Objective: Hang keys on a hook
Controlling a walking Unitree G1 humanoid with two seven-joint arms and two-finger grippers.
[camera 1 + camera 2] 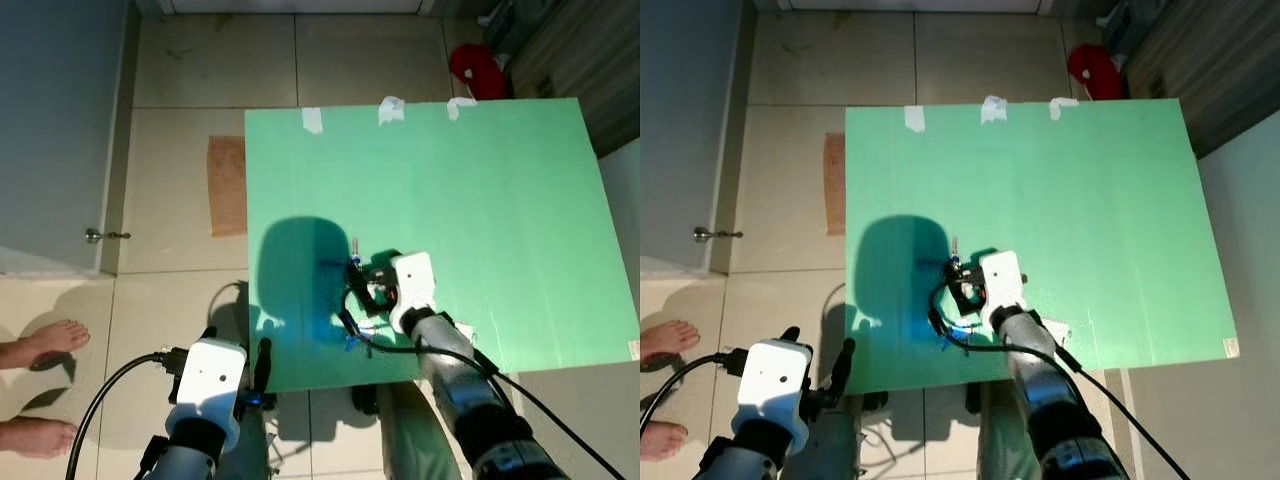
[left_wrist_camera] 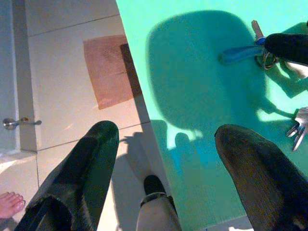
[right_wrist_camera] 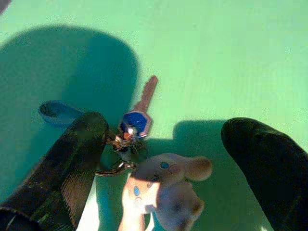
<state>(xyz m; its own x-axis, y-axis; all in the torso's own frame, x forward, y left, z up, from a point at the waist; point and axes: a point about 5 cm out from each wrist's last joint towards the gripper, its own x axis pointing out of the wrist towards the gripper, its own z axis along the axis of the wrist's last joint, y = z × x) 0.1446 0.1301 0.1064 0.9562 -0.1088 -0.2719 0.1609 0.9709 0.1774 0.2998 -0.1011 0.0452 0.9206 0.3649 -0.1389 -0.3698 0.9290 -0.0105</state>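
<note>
1. Right gripper [image 3: 163, 163]: the two black fingers are spread wide and hold nothing. They straddle the bunch of keys [image 3: 132, 127], a blue-headed key on a metal ring with a blue loop strap and a white plush bunny charm [image 3: 163, 190].
2. One right finger [image 3: 72, 163] is touching or just beside the ring; I can't tell which.
3. The keys lie flat on the green board-topped table [image 1: 500, 200], near its front edge, in the robot's shadow.
4. Left gripper [image 2: 168, 178]: wide apart and empty, hovering off the table's front-left edge over the beige tiled floor [image 1: 180, 150].
5. A person's bare feet [image 1: 40, 345] are on the floor at far left.
6. Step, as I judge it: the pick-up, with no grasp yet. Next: lower and close on the ring or charm, then lift. I see no hook.
</note>
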